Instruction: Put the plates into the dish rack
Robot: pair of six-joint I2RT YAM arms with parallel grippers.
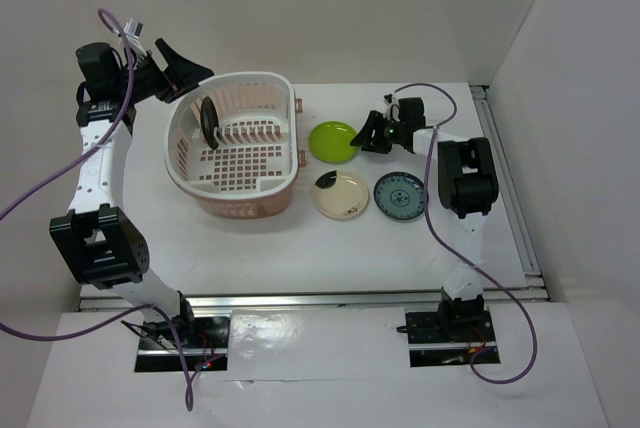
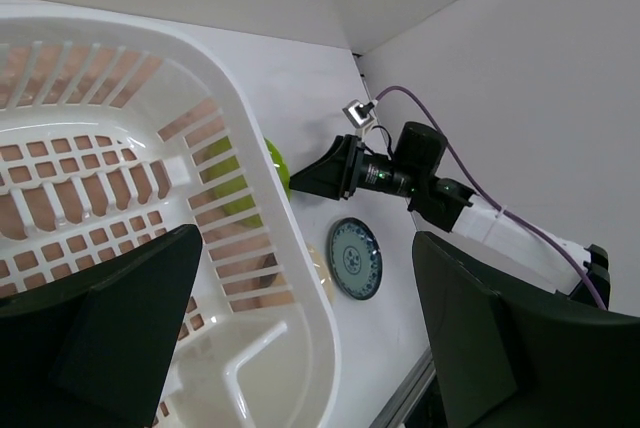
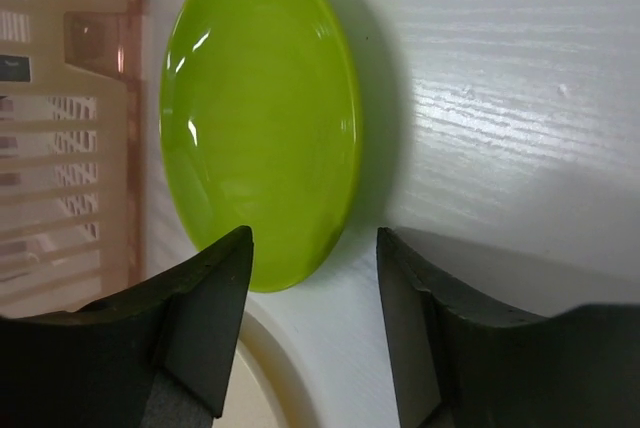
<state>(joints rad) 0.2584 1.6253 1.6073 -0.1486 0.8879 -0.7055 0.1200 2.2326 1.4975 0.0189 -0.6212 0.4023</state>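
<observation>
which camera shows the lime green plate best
right wrist view: the lime green plate fills much of the frame, with the right hand at its edge. top external shows it small beside the dish rack; left wrist catches only green slivers through the rack's slots

Right wrist view, dish rack (image 3: 90, 148) cut off at nine o'clock, cream plate (image 3: 272, 378) only a sliver at six o'clock, left wrist view, lime plate (image 2: 279, 168) mostly hidden behind the rack's wall

White table (image 1: 250, 248), pale walls (image 1: 350, 8), metal rail (image 1: 300, 299) along near edge.
</observation>
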